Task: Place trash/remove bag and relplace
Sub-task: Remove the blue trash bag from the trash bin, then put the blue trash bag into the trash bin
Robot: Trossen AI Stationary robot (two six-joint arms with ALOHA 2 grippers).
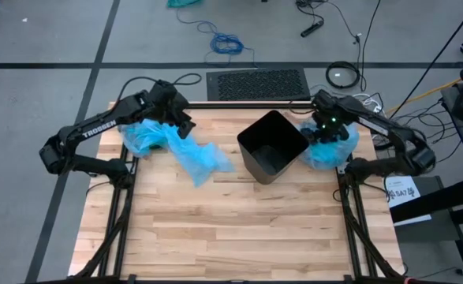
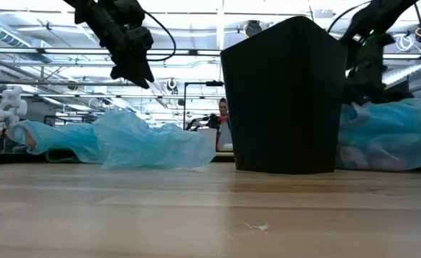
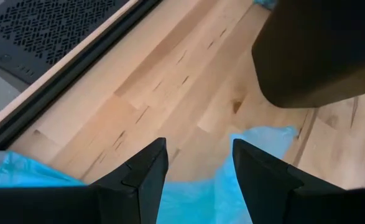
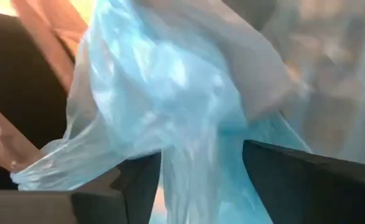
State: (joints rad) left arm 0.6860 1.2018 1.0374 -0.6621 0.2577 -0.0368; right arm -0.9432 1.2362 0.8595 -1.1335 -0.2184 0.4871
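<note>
Blue film between right fingers (image 4: 294,180), spread wide, bunched plastic of full bag (image 1: 330,148) in the gap but not pinched. Right gripper (image 1: 323,126) over that bag, just right of black bin (image 1: 272,146); trash presumably inside, pale lumps visible low in bag. Left gripper (image 1: 180,118) fingers wide, empty, above fresh bag (image 1: 185,150) lying crumpled, left of bin. Step: old bag out, bin bare. Next: pick fresh bag, open mouth over rim.
</note>
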